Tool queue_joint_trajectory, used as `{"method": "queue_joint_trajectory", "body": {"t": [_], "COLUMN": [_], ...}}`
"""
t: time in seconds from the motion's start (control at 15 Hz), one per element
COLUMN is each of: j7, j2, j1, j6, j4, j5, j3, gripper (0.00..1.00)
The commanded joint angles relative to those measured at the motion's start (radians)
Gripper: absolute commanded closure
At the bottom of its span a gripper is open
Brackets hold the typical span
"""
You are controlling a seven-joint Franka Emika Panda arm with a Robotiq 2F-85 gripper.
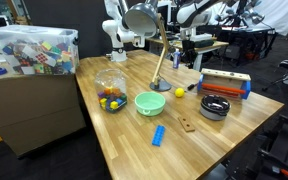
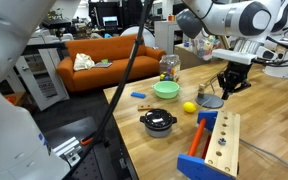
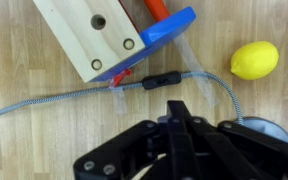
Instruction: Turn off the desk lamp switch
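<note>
The gripper (image 3: 177, 106) has its jaws pressed together, pinching nothing. It hovers over the inline switch (image 3: 160, 81) on the desk lamp (image 1: 139, 18) cord; it isn't touching it.

looks like a robotics lab to me: white robot arms (image 1: 197, 12) in the back, monitors (image 2: 106, 14), big wooden workbench (image 1: 124, 150), plus an orange couch (image 2: 109, 55) off to the side.

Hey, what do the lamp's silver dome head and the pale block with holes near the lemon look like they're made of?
The desk lamp's round silver-grey dome head looks like metal with a satin finish: smooth, with a soft sheen. The pale rectangular block with round holes looks like bare wood, matte with faint grain.
</note>
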Motion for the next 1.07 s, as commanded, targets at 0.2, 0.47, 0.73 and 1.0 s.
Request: {"method": "queue_joint_trajectory", "body": {"t": [0.2,0.47,0.73,1.0], "j7": [-0.044,-0.105,-0.164,-0.186], "j2": [-0.310,-0.504,-0.704,-0.875], "j1": [0.004,-0.011,-0.027,-0.026], "j6": [0.189,0.261,0.329,0.365], "j4": [-0.391,-0.615,-0.853,-1.041], "j5": [-0.047,-0.045,-0.031,-0.003], "j3": [0.013,0.012,-0.001,-0.019], "gripper": [1.00,1.00,1.00,1.00]}}
